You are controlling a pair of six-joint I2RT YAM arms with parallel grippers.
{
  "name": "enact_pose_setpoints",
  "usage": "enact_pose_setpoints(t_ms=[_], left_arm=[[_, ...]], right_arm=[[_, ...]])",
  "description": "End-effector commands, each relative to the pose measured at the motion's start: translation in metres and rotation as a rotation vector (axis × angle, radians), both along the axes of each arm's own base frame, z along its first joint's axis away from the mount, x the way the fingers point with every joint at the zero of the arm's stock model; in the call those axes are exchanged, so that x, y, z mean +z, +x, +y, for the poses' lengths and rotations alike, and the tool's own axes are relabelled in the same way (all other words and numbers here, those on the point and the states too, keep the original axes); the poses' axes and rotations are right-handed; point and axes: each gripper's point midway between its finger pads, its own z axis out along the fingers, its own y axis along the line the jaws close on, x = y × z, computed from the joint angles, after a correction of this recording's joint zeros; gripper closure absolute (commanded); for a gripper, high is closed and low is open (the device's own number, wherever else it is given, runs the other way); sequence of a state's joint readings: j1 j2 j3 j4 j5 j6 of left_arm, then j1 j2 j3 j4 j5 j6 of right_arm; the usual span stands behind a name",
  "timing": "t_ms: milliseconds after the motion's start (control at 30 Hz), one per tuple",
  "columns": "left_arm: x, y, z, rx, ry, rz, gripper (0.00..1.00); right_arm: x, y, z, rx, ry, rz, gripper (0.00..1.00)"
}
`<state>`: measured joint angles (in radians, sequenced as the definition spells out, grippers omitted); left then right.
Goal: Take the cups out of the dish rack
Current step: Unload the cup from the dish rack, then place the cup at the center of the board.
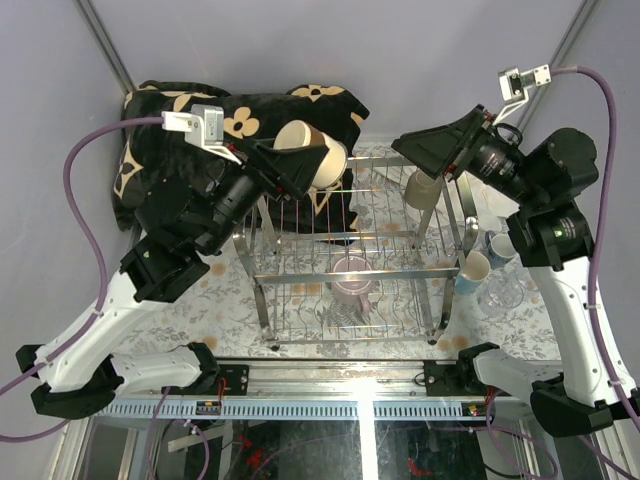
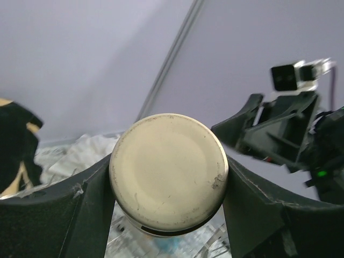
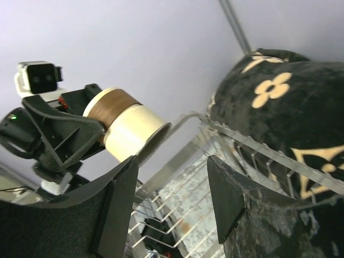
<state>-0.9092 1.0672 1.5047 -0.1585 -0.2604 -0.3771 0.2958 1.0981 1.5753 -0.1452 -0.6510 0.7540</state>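
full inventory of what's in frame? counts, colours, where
cream cup: 1, cream with a brown band, held in the air over the rack's far left corner
beige cup: 1, beige, far right of the rack top, under the right arm; contact unclear
pink-mauve mug: 1, pink-mauve, inside the rack, near middle
light blue cup: 1, on the table right of the rack
darker blue cup: 1, on the table just behind it
clear glass: at least 1, on the table by those cups
dish rack: 1, chrome wire, table centre
cushion: 1, black with cream flowers, far left
table cover: 1, pale floral
left gripper: closed on the cream cup
right gripper: open, empty
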Motion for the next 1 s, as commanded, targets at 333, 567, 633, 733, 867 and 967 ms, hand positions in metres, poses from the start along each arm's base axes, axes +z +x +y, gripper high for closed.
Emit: enact_pose_setpoints(t_ms=[333,567,633,733,867,967], left_arm=[[0.080,-0.002,-0.010,-0.084,-0.383,-0.155,1.00],[0.078,0.005,-0.028,-0.146,-0.416,-0.139,1.00],[0.077,0.007,-0.034,-0.161,-0.424,-0.134,1.00],[0.077,0.008,-0.040,-0.184,-0.433,-0.133,1.00],[0.080,0.009,-0.043,-0.193,-0.446,-0.139,1.00],[0.084,0.008,-0.040,-0.186,-0.452,-0.153,1.00]], right_arm=[[0.058,-0.049,0.017,0.383,0.329,-0.123,0.40],[0.064,-0.054,0.016,0.435,0.378,-0.122,0.41],[0.065,-0.055,0.016,0.442,0.384,-0.120,0.41],[0.065,-0.057,0.016,0.450,0.391,-0.117,0.42],[0.062,-0.057,0.016,0.448,0.387,-0.111,0.43],[0.060,-0.055,0.016,0.429,0.369,-0.108,0.43]])
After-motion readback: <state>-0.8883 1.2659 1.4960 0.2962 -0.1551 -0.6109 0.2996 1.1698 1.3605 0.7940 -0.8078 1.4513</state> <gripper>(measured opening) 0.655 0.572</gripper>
